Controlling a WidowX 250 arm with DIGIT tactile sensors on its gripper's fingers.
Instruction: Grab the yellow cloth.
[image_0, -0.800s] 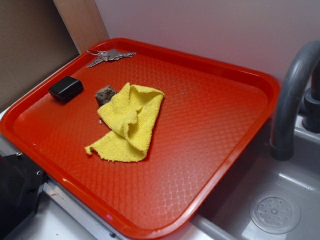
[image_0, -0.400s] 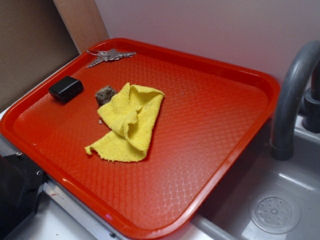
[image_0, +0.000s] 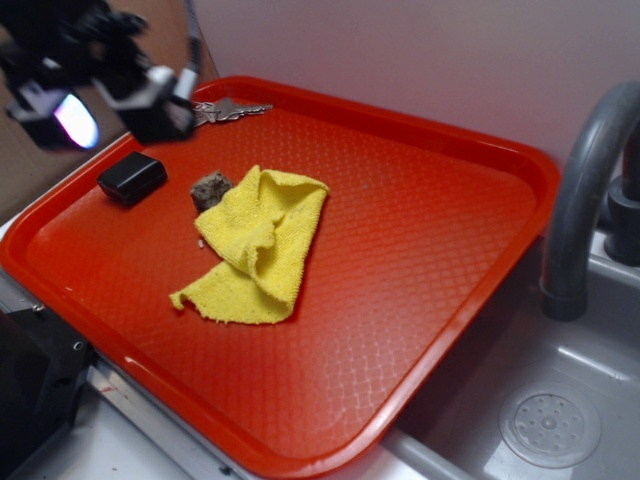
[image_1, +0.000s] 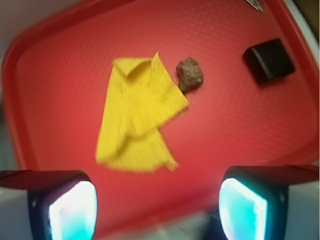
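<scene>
The yellow cloth (image_0: 257, 246) lies crumpled and folded near the middle of the red tray (image_0: 420, 250), also seen in the wrist view as the cloth (image_1: 137, 115). My gripper (image_0: 110, 100) has come in at the upper left, blurred, high above the tray's left corner and well apart from the cloth. In the wrist view its gripper (image_1: 157, 207) stands open, both glowing pads wide apart with only tray between them.
A brown-grey sponge chunk (image_0: 210, 189) touches the cloth's upper left edge. A black box (image_0: 132, 178) and keys (image_0: 222, 111) lie at the tray's left and back. A grey faucet (image_0: 580, 200) and sink (image_0: 540, 420) sit to the right.
The gripper has entered the exterior view at the upper left; it was out of view before. The cloth, sponge, box and keys have not moved.
</scene>
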